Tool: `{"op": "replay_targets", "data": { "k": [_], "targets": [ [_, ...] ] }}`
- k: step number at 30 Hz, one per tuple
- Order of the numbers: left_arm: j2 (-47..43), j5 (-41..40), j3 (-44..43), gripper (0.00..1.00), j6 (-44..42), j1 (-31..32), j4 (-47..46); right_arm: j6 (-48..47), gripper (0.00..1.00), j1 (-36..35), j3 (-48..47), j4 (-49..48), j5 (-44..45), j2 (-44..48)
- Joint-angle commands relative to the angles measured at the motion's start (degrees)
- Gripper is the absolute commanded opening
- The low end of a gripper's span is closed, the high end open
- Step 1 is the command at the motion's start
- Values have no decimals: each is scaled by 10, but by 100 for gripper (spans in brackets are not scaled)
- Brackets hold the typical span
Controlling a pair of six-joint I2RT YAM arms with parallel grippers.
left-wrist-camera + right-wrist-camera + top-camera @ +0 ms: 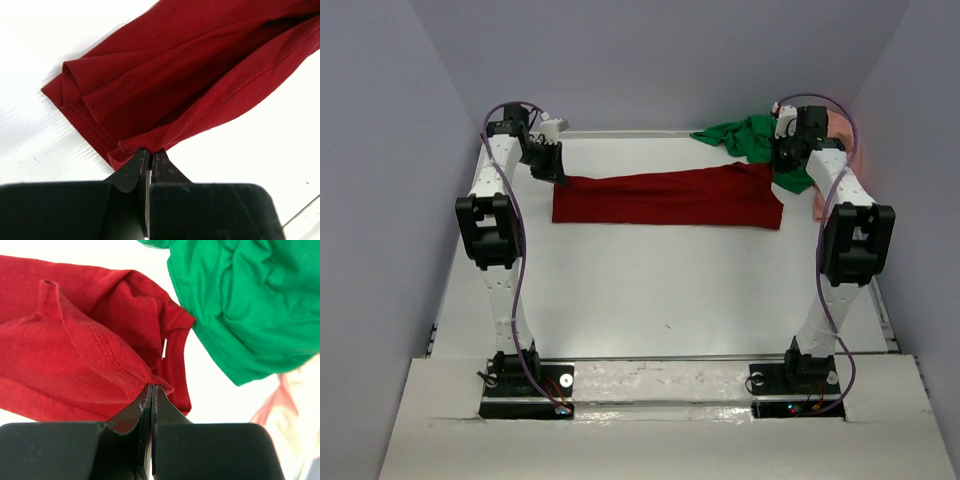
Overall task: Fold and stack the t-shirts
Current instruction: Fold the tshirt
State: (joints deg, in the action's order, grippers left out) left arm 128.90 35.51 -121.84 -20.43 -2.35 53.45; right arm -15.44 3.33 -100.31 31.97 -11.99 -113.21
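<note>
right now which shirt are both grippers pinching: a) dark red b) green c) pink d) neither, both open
a: the left gripper and the right gripper are each shut on an edge of the dark red shirt, one at each end; the green shirt lies ungripped.

I count three t-shirts on one table (pixel 650 300). There is one dark red shirt (pixel 670 198) along the far edge, one green shirt (pixel 748 138) at the far right corner, and one salmon pink shirt (pixel 287 410) by the right edge (only a scrap of it shows). Of my own parts I count two arms, the left arm (pixel 492 232) and the right arm (pixel 855 242). They carry two grippers, my left gripper (pixel 150 152) and my right gripper (pixel 151 388). Each has two fingers, four in all, and each pinches one fold of red.
</note>
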Motion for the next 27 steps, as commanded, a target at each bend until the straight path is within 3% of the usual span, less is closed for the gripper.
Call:
{"op": "replay_targets", "data": {
  "k": [1, 15, 16, 17, 18, 19, 20, 21, 22, 23, 27],
  "targets": [
    [6, -3, 6, 0, 1, -11, -13, 9, 0, -3, -29, -27, -9, -26],
    [64, -6, -11, 0, 19, -21, -63, 8, 0, -3, -108, -31, -10, -112],
    [67, -8, -16, 9, 21, -22, -65, 9, 0, -3, -116, -30, -10, -119],
    [70, -12, -20, 32, 28, -22, -71, 9, 0, -3, -135, -28, -11, -132],
    [72, -18, -23, 65, 34, -22, -76, 10, 0, -3, -145, -25, -12, -139],
    [72, -36, -18, 98, 42, -22, -98, 10, 25, -3, -155, -17, -12, -146],
    [69, -45, -11, 99, 58, -22, -113, 12, 42, -3, -168, -15, -13, -156],
    [61, -53, 3, 99, 64, -22, -127, 10, 66, -3, -169, -16, -16, -159],
    [60, -59, 5, 99, 68, -22, -137, 11, 76, -3, -171, -17, -17, -163],
    [60, -71, 6, 99, 73, -22, -149, 12, 84, -3, -174, -18, -17, -165],
    [35, -100, 20, 99, 92, -20, -179, 13, 87, -3, -157, -35, -24, -163]
  ]
}}
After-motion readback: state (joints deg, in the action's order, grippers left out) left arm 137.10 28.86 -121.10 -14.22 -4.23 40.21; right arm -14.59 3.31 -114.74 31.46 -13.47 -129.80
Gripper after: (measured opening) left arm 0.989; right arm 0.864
